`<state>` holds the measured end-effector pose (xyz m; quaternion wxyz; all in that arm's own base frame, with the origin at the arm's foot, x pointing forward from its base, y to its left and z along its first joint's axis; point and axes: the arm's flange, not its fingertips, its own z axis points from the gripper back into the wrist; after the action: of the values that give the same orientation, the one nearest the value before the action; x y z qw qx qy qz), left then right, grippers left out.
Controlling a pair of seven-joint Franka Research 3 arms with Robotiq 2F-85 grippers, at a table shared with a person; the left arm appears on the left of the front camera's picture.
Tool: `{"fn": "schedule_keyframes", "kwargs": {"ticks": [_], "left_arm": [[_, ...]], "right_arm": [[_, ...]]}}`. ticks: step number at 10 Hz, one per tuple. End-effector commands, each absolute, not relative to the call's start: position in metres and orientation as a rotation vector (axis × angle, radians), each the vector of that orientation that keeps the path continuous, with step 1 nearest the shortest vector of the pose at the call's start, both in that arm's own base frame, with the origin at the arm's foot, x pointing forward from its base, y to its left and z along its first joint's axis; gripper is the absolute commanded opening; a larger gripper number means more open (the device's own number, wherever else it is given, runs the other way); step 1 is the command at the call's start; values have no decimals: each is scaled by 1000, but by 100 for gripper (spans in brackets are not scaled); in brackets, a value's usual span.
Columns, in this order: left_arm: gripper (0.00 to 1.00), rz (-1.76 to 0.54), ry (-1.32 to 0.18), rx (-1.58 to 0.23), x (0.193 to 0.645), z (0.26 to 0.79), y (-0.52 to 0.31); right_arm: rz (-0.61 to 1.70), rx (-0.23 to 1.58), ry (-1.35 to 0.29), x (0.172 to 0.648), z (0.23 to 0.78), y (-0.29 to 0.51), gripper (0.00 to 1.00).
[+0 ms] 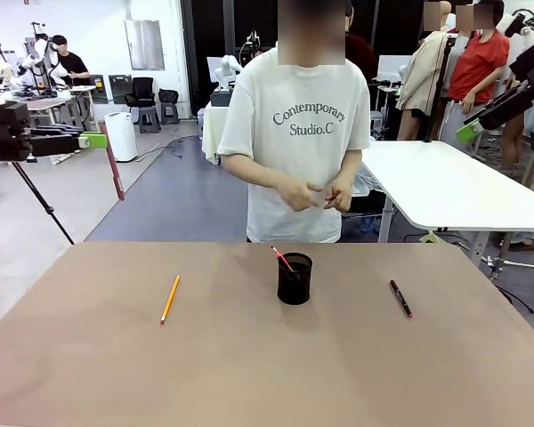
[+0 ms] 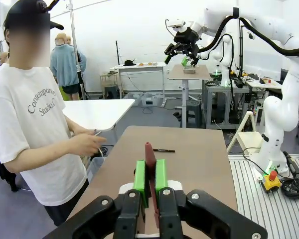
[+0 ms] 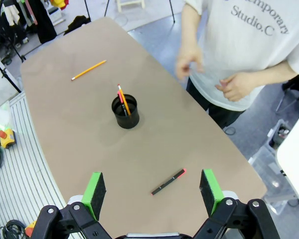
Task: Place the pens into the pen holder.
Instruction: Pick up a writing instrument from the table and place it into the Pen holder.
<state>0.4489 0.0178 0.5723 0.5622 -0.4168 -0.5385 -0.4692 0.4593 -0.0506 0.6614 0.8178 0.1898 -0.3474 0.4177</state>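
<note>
Front view has the holder (image 1: 295, 278) standing upright around the middle of the table (image 1: 249, 382). A thin reddish stick (image 1: 281, 258) pokes out of it and leans toward my left. From the right wrist view, looking down into the holder (image 3: 125, 112), I count two sticks in there, the reddish one (image 3: 120, 94) and an orange one (image 3: 125, 105).

Two more are lying flat on the table. The pencil (image 1: 170, 299) is well off to the left of the holder and the black pen (image 1: 400, 298) is well off to the right, and neither touches it.

My left pincer (image 1: 93, 140) is up in the air past the table's left edge, well away from the holder. Its wrist camera shows the left pincer (image 2: 149, 174) clamped tight on a dark red pen (image 2: 149, 158), which stands up between the green pads.

My right pincer (image 1: 470, 132) is high up on the right side. The wrist camera shows it spread wide with nothing in it (image 3: 152, 186), and the black pen (image 3: 168, 181) is on the table far below. The holder is farther out ahead of it.

The person at the far edge has both hands (image 1: 319, 192) together at their waist, away from everything on the table.
</note>
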Motion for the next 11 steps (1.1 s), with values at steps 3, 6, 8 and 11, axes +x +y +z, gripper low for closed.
{"fn": "schedule_keyframes", "kwargs": {"ticks": [3, 6, 8, 11], "left_arm": [[0, -1116, -1267, -986, 448, 575, 18], [0, -1116, -1267, -986, 448, 575, 18], [0, -1116, -1267, -986, 448, 575, 18], [0, -1116, -1267, -986, 448, 575, 18]], "right_arm": [[894, 415, -753, 459, 663, -50, 100], [894, 415, -753, 459, 663, -50, 100], [894, 415, -753, 459, 663, -50, 100], [894, 415, -753, 459, 663, -50, 100]]}}
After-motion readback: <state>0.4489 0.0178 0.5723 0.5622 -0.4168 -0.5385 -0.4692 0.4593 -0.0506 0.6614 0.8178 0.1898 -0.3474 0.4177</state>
